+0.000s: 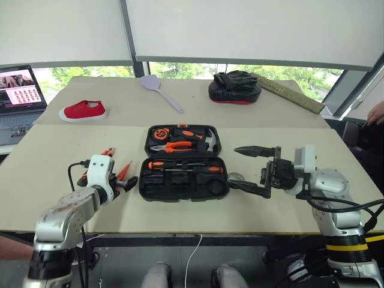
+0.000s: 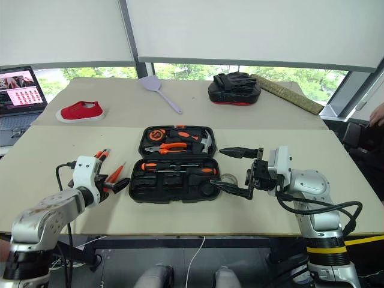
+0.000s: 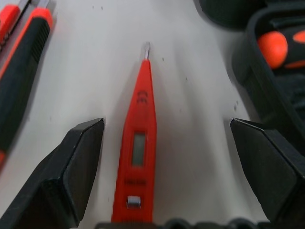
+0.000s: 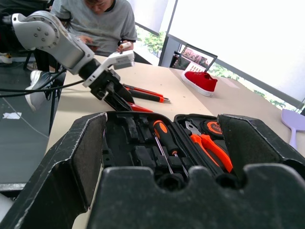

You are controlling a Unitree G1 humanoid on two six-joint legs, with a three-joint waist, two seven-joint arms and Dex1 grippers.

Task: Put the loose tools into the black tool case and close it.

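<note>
The black tool case point(image 1: 144, 180) lies open at the table's centre, with a screwdriver point(image 1: 180, 164), pliers and other tools in its slots. My left gripper point(image 3: 164, 123) is open just left of the case. Its fingers point(image 3: 76, 157) straddle the slim orange tester pen point(image 3: 138, 143) without touching it. More orange-and-black loose tools point(image 1: 108, 152) lie on the table just beyond it. A small grey tape roll point(image 1: 235, 177) sits by the case's right edge. My right gripper point(image 1: 255, 170) hangs open above the table right of the case, pointing left at it.
At the back of the table are a red shoe point(image 1: 83, 110), a lilac fly swatter point(image 1: 159, 89), a black-and-red mitt point(image 1: 234, 89) and a long plank point(image 1: 288, 93). A laptop point(image 1: 21, 96) stands far left. A person point(image 4: 95, 19) sits beyond the table's left side.
</note>
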